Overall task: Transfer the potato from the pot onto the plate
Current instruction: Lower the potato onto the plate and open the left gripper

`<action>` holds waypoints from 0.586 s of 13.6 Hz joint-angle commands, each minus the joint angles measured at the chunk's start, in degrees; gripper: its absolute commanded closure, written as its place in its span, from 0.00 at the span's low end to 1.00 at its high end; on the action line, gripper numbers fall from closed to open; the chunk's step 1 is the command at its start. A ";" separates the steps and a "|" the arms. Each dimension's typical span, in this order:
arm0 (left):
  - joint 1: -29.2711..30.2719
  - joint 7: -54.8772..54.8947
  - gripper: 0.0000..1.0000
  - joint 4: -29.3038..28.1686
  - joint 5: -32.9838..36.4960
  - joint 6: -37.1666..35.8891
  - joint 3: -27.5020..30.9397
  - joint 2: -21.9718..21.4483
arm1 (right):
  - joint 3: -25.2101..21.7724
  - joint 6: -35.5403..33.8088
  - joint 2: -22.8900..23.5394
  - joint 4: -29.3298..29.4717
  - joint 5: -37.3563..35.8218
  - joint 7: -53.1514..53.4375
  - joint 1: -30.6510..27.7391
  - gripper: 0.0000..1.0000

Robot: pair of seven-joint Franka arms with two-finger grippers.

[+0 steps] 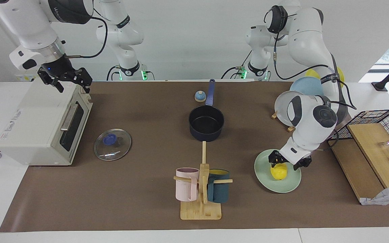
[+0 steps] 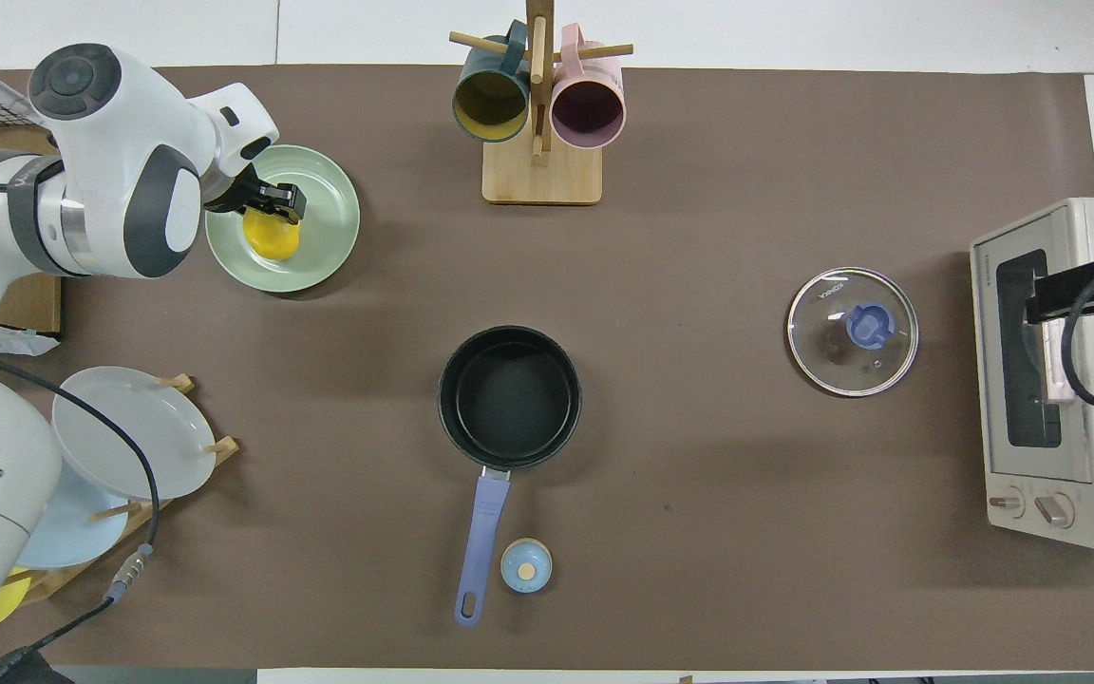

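The yellow potato (image 1: 279, 172) lies on the mint-green plate (image 1: 263, 172) at the left arm's end of the table, and shows there in the overhead view too (image 2: 272, 237). My left gripper (image 1: 289, 161) is open just over the potato, its fingers spread to either side and clear of it; in the overhead view it (image 2: 267, 201) is over the plate (image 2: 329, 223). The dark navy pot (image 1: 206, 123) stands empty mid-table, its blue handle pointing toward the robots (image 2: 510, 396). My right gripper (image 1: 69, 81) waits open over the toaster oven.
A toaster oven (image 1: 42, 125) stands at the right arm's end, with a glass lid (image 1: 112, 144) beside it. A wooden mug rack (image 1: 201, 189) holds a pink and a teal mug. A small bell (image 1: 200, 96) sits by the pot's handle. A plate rack (image 1: 282, 108) and a wire basket (image 1: 383, 118) stand near the left arm.
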 commanded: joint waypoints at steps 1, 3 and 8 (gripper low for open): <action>1.09 0.49 0.00 -0.89 0.56 -1.74 -0.27 -5.05 | 0.29 0.60 -0.42 -0.48 0.89 -1.14 -0.21 0.00; 1.18 0.40 0.00 -0.71 0.47 -5.42 -0.19 -8.39 | 0.56 0.51 -0.42 -0.48 0.89 -1.14 -0.21 0.00; 1.97 -0.04 0.00 -0.62 0.38 -19.39 -0.18 -20.60 | 0.56 0.51 -0.42 -0.48 0.89 -1.05 -0.21 0.00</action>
